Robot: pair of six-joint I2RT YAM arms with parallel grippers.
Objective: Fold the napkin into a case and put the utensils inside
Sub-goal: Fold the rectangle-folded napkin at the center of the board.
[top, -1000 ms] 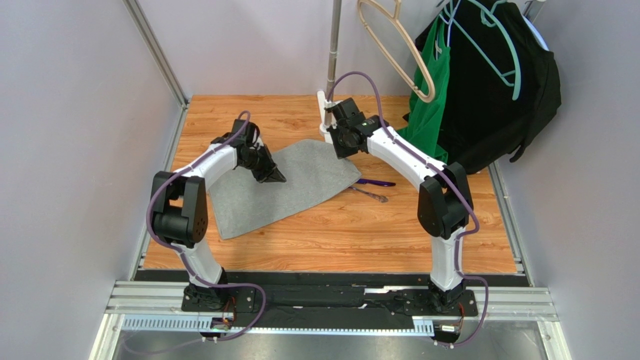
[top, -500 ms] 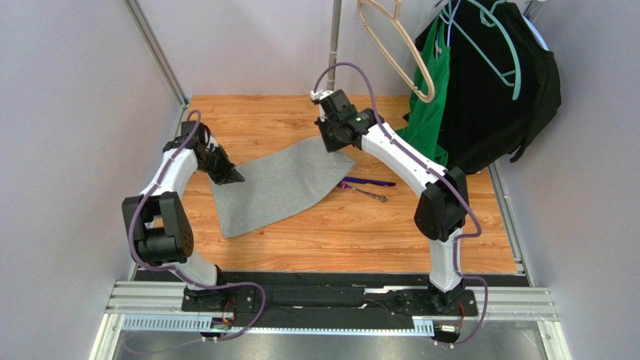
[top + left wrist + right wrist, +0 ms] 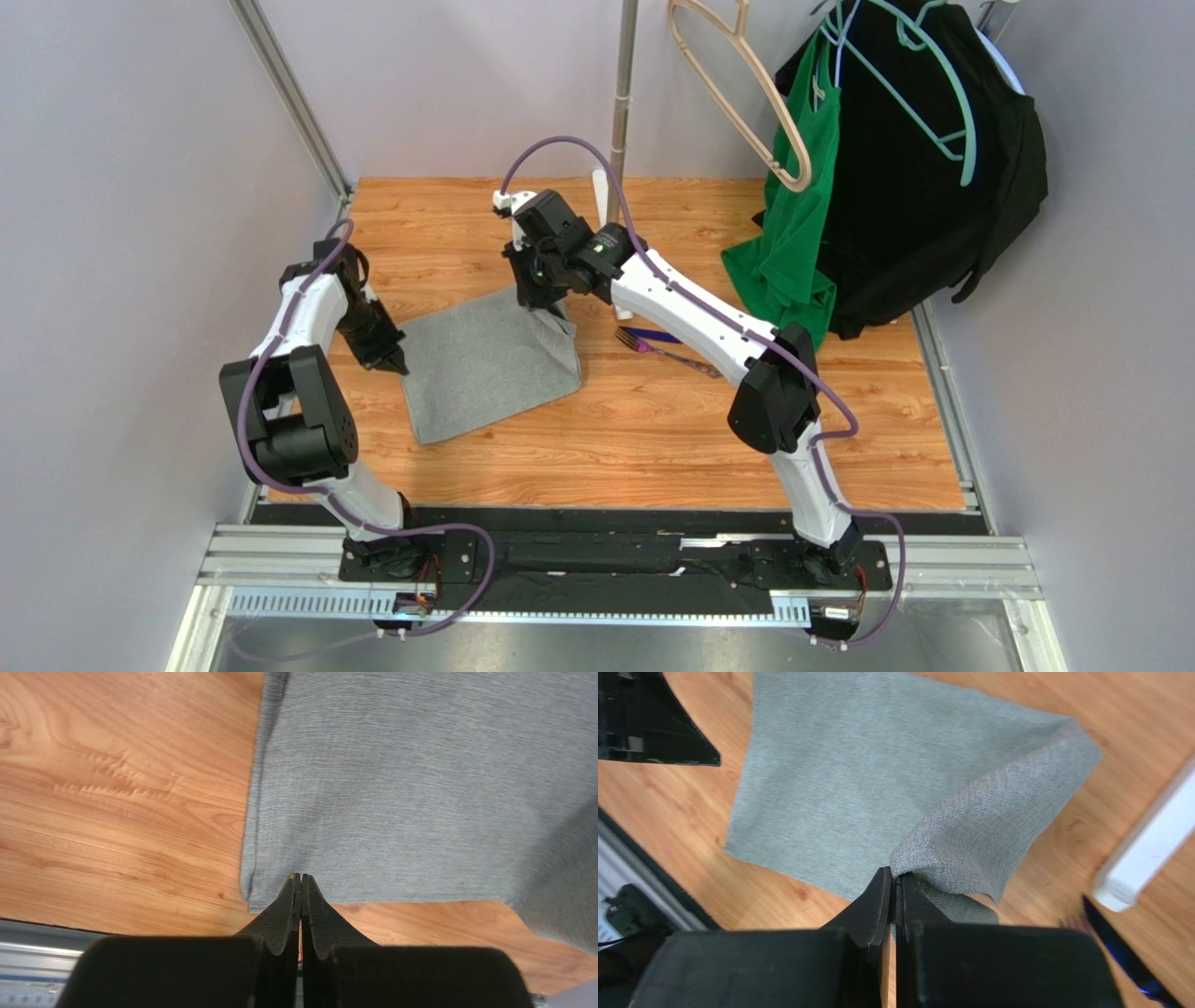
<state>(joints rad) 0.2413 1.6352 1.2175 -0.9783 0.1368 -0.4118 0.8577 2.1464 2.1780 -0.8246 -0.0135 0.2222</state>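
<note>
The heather-grey napkin [image 3: 477, 367] lies on the wooden table, partly folded over itself. My right gripper [image 3: 550, 311] is shut on its right corner [image 3: 990, 833], which hangs lifted and doubled back above the flat part [image 3: 836, 777]. My left gripper [image 3: 399, 368] is shut, its tips [image 3: 301, 878] hovering empty above the napkin's edge close to a corner [image 3: 421, 777]. The utensils lie right of the cloth, partly under my right arm. They are a dark purple straight piece [image 3: 648, 338] [image 3: 1120, 952] and a silvery fork [image 3: 690, 361].
A metal pole [image 3: 622, 84] with a white base [image 3: 1151, 847] stands behind the napkin. Hangers, a green garment [image 3: 786, 238] and a black garment [image 3: 940, 168] hang at the back right. Grey walls close in both sides, and a metal rail [image 3: 617, 553] runs along the near edge.
My right gripper has carried the napkin's right corner leftward, doubling the cloth over and uncovering the utensils' side. My left gripper has moved left and nearer, to the cloth's left edge.
</note>
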